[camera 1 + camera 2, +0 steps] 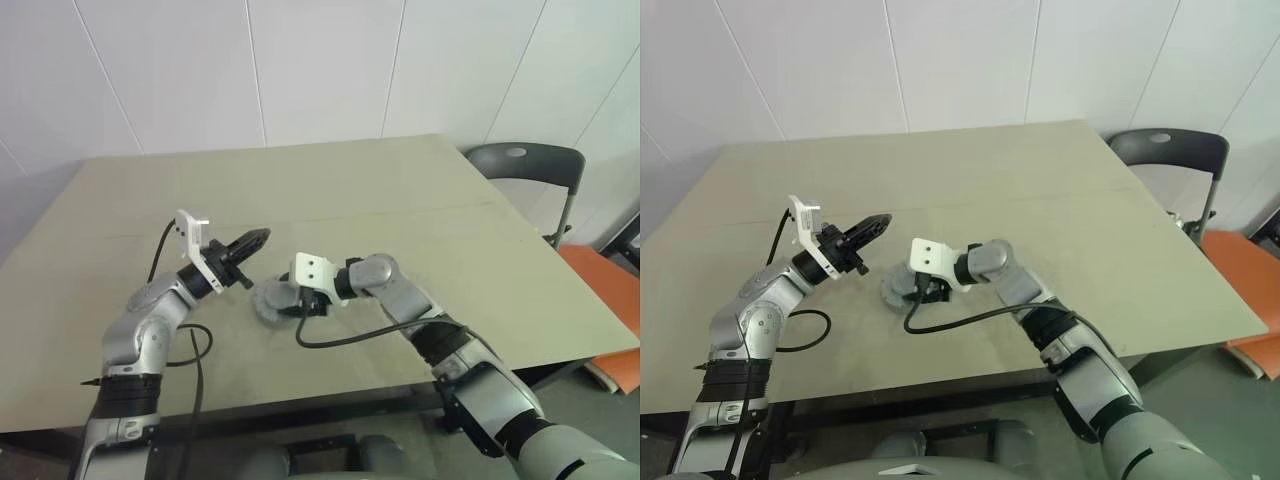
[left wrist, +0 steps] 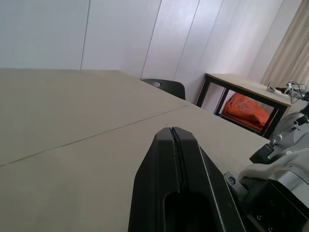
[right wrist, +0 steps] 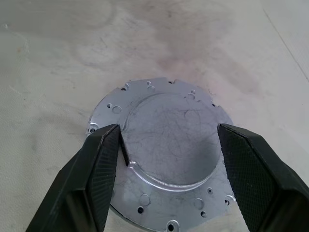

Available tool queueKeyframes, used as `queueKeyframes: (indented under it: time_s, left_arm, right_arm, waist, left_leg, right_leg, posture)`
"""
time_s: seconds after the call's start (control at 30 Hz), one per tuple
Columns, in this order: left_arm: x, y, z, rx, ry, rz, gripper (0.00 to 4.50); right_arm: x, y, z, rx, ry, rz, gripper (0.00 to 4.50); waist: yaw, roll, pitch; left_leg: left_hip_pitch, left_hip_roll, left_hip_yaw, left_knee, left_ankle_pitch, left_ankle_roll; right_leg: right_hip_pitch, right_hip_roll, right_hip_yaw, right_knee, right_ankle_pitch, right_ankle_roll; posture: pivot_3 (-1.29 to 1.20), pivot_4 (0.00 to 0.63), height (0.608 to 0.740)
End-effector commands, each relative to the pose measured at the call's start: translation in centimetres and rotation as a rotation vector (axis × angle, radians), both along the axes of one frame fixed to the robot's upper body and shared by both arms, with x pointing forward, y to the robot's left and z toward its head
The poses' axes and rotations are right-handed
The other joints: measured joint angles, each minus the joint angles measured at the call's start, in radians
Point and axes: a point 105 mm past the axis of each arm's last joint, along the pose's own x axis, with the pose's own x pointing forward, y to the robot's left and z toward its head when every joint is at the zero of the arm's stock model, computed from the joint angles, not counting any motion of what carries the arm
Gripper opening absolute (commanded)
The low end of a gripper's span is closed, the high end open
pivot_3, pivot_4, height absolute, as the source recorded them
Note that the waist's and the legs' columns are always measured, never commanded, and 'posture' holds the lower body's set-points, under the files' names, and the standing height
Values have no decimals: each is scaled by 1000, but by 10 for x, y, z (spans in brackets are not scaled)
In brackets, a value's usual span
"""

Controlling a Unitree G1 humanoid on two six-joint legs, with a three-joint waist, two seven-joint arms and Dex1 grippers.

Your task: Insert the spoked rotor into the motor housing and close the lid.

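Observation:
The lid (image 3: pixel 169 145), a round silver-grey disc with a raised centre and small holes around its rim, lies flat on the table (image 1: pixel 400 200). In the left eye view it tops a thick grey puck (image 1: pixel 268 303), the motor housing, whose inside is hidden. The spoked rotor is hidden. My right gripper (image 3: pixel 169 133) hangs just over the lid, open, with its fingers (image 3: pixel 104 154) on either side of the raised centre. I cannot tell whether they touch it. My left gripper (image 1: pixel 255 240) is shut and empty, raised above the table just left of the puck.
A dark chair (image 1: pixel 525 165) stands past the table's far right corner. An orange object (image 1: pixel 600 285) lies on the floor to the right. A black cable (image 1: pixel 340 335) trails from my right wrist over the table near its front edge.

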Motion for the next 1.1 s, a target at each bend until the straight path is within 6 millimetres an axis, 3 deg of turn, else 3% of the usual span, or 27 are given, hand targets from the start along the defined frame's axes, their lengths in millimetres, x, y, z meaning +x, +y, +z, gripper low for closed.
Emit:
queueKeyframes:
  time_s: [0.03, 0.1, 0.2, 0.4, 0.53, 0.63, 0.93, 1.1]
  left_arm:
    - [-2, -2, 12, 0, -51, -5, 0]
    - [-2, -3, 12, -1, -53, -4, 0]
    - [-2, -4, 12, -2, -54, 0, 0]
    - [-1, -3, 10, 3, -47, 11, 0]
    - [-1, -4, 9, 5, -42, 10, 0]
    - [-1, -5, 7, 7, -39, 8, 0]
    - [-1, -4, 7, 8, -36, 10, 0]
    - [-1, -3, 7, 7, -38, 13, 0]
  right_arm:
    - [-20, -11, -36, -129, 175, 19, 3369]
    - [-25, -14, -48, -163, 242, -2, 3369]
    - [-19, -12, -50, -145, 295, -87, 2820]
    - [-15, -4, -40, -89, 286, -89, 898]
    - [-8, 7, -17, 45, 269, -95, 898]
    - [3, 9, -4, 101, 245, -139, 1492]
    - [16, 4, -6, 75, 182, -196, 4471]
    - [24, -1, -19, 14, 148, -243, 4471]
  waist:
    - [0, 0, 0]
    - [1, 2, -3]
    - [1, 3, -9]
    - [-1, 6, -11]
    - [-3, 6, -10]
    - [-3, 6, -9]
    - [1, 6, -10]
    - [0, 6, -9]
  left_leg:
    - [0, 0, 0, 0, 0, 0]
    - [0, 0, 0, 0, 0, 0]
    - [1, 0, 0, 0, 0, 0]
    - [13, 0, 0, -2, 0, 0]
    - [13, 0, 0, -2, 0, 0]
    - [11, 0, 0, -2, 0, 0]
    - [-3, 0, -1, -2, 0, 0]
    - [-3, -1, -1, -2, 0, 0]
  right_leg:
    - [0, 0, 0, 0, 0, 0]
    - [0, 0, 0, 0, 0, 1]
    - [1, 0, 0, -1, 0, 1]
    - [12, 0, 0, -1, -4, 2]
    - [12, 0, 0, -1, -5, 1]
    - [10, 0, 0, -1, -5, 1]
    - [-3, 0, 0, -1, 0, 1]
    - [-3, -1, 0, -1, 0, 1]
  posture:
    - [0, 0, 740]
    - [0, 0, 740]
    - [0, 0, 740]
    - [0, 0, 740]
    - [0, 0, 740]
    - [0, 0, 740]
    - [0, 0, 740]
    - [0, 0, 740]
